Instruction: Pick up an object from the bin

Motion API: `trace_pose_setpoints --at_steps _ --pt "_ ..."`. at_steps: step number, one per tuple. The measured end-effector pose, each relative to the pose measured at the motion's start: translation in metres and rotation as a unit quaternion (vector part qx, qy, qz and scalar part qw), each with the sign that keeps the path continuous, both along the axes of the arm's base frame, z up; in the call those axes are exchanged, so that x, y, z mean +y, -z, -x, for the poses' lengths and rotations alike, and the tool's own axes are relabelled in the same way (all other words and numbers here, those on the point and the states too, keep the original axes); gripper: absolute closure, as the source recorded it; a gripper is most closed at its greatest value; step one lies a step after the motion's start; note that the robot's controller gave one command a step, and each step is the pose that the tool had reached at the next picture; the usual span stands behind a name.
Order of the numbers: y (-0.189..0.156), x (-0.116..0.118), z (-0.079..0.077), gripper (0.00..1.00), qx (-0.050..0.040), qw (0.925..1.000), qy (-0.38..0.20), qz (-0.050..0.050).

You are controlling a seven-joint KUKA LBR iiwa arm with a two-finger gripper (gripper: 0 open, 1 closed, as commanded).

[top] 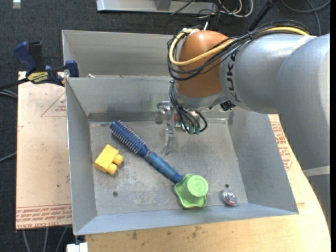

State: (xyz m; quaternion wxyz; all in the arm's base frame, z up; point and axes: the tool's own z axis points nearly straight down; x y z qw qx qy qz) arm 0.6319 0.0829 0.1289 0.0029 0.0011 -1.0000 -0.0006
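Observation:
My gripper hangs under the arm's wrist over the middle of the bin, toward the back, with nothing seen in it. Just left of and below it lies a blue hairbrush, set diagonally, its bristled head toward the back left and its handle toward the front right. The gripper's tip is close to the brush's neck but apart from it. At the handle's end sits a green round flower-shaped piece.
A yellow toy block lies at the left of the floor, beside the brush head. A small shiny silver thing rests near the front right corner. The arm and its orange cover overhang the bin's back right.

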Motion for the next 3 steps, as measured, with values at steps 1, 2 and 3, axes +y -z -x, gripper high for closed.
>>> trace_pose_setpoints --at_steps 1,2,3 --pt "0.055 0.065 0.051 0.0 0.0007 0.9993 0.038 -0.001" --pt "0.052 0.06 0.048 1.0 -0.0028 0.9991 0.041 0.0" --pt "-0.092 0.07 0.037 1.0 -0.0077 0.9996 0.028 -0.001"
